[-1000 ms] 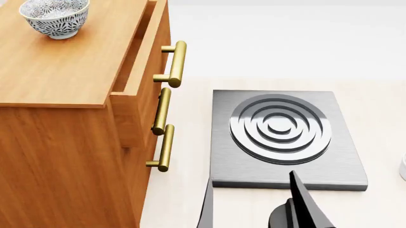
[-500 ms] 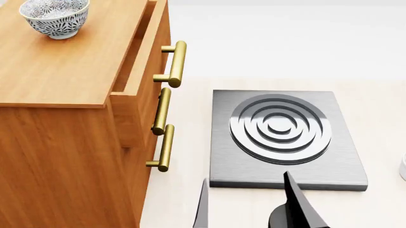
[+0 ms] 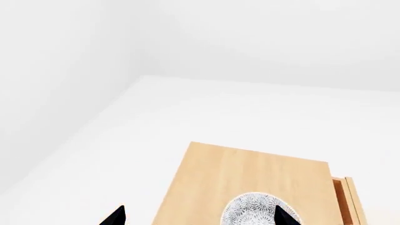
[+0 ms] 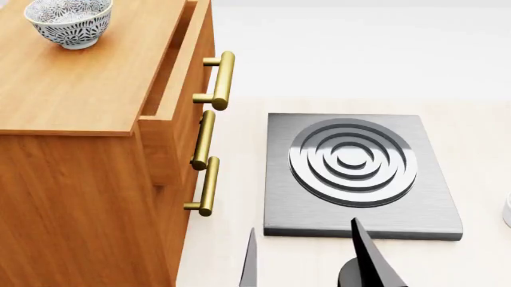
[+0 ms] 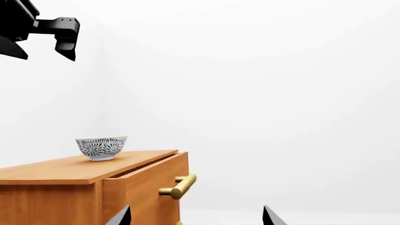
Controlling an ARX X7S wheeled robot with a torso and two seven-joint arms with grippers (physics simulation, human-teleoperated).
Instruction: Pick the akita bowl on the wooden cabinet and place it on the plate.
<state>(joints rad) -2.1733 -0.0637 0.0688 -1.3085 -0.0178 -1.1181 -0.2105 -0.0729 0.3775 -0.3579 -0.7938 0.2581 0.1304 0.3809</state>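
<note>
Since the earlier head frames, my right gripper (image 4: 303, 257) at the bottom centre has shifted a little left and slightly down; its two dark fingers stand spread, holding nothing. All else in that view is unchanged.

Nearest, just beyond those fingers at lower right of the head view, lies the dark square stove (image 4: 363, 176) with its ring burner, on the pale counter (image 4: 231, 239). A sliver of something white shows at the right edge; I cannot tell what it is. The plate appears in no current view.

To the left stands the wooden cabinet (image 4: 88, 137), top drawer slightly pulled out, brass handles (image 4: 217, 81) facing the stove. Farthest, in the upper left corner, the akita bowl (image 4: 69, 21) sits upright on the cabinet top, untouched.

The right wrist view shows the left gripper (image 5: 44, 35) at upper left of its frame, high above the bowl (image 5: 102, 147) and well apart from it. In the left wrist view, its fingertips (image 3: 284, 216) are spread at the bottom edge, with the bowl (image 3: 259, 211) between them and below.

Judgement: the approach step is in hand; no grasp yet. Next, the left arm needs a straight descent, keeping the fingers astride the rim, before closing.
</note>
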